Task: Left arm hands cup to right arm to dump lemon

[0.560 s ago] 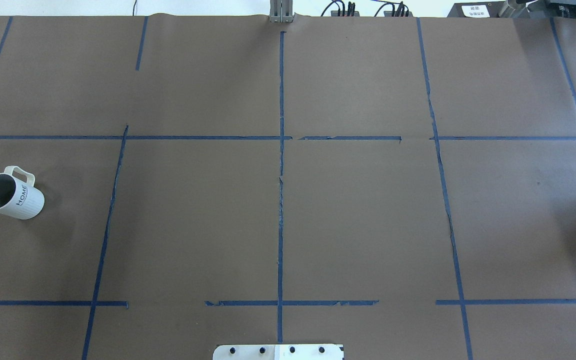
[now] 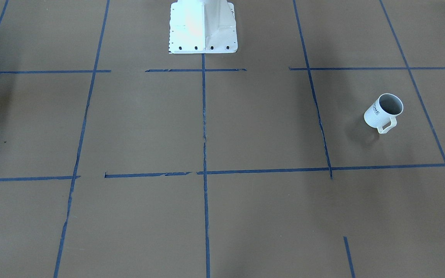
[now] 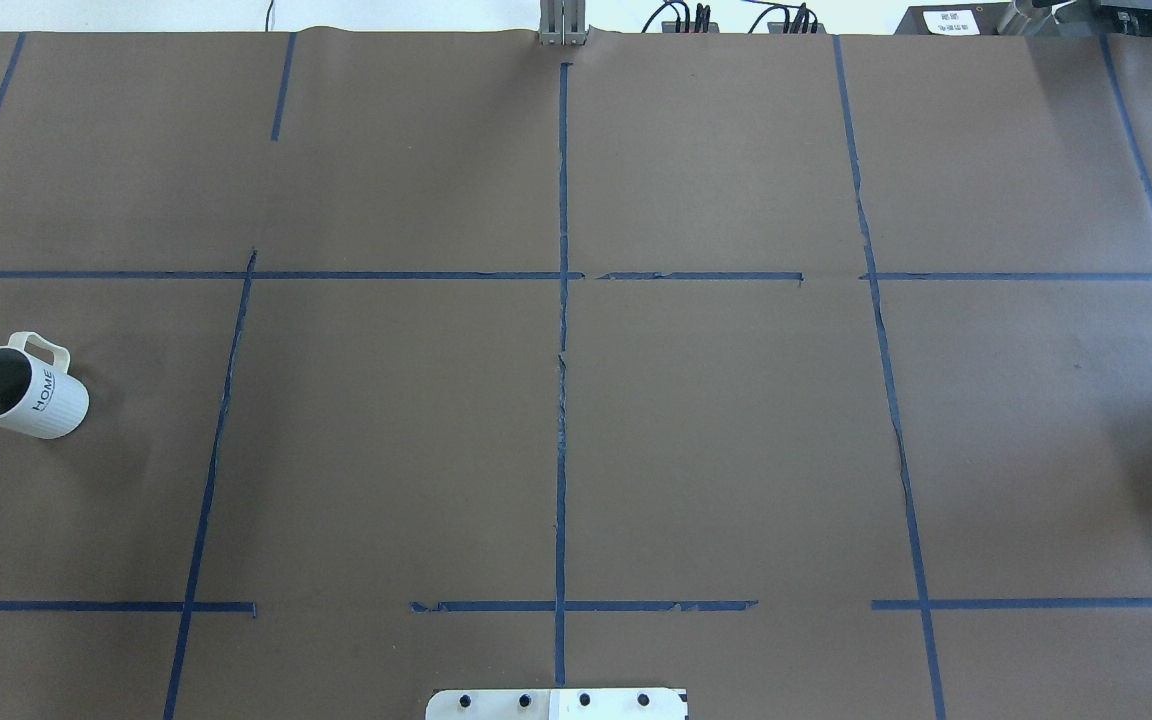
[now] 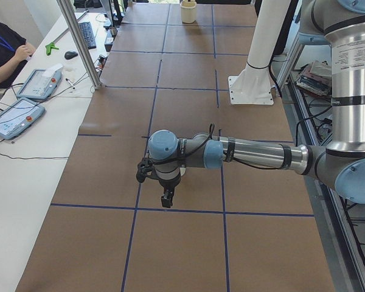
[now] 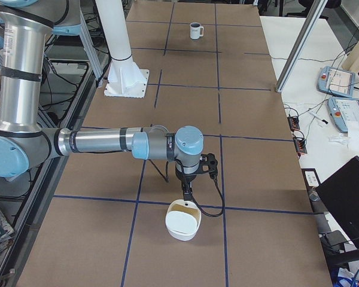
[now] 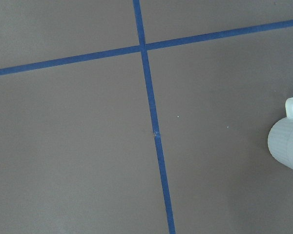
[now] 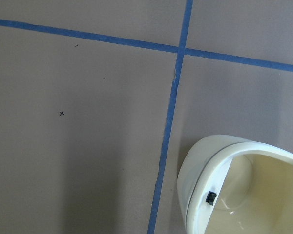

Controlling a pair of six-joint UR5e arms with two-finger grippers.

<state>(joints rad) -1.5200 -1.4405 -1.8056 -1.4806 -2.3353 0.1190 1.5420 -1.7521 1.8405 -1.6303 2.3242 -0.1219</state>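
Note:
The cup (image 3: 21,390) is a white ribbed mug lettered HOME. It stands upright at the table's far left in the overhead view, handle turned away from the robot. It also shows in the front-facing view (image 2: 383,112), far off in the exterior right view (image 5: 195,30) and at the right edge of the left wrist view (image 6: 287,148). Its visible inside is grey and no lemon shows in any view. The left gripper (image 4: 165,196) hangs well above the table, apart from the cup. The right gripper (image 5: 186,192) hangs just above a cream bowl. I cannot tell whether either gripper is open or shut.
The cream bowl (image 5: 183,222) sits at the table's right end, below the right wrist camera (image 7: 205,165), and shows far off in the exterior left view (image 4: 188,11). The white robot base (image 2: 203,27) stands at the table's near middle edge. Blue tape lines grid the brown table. Operators' desks flank the far side.

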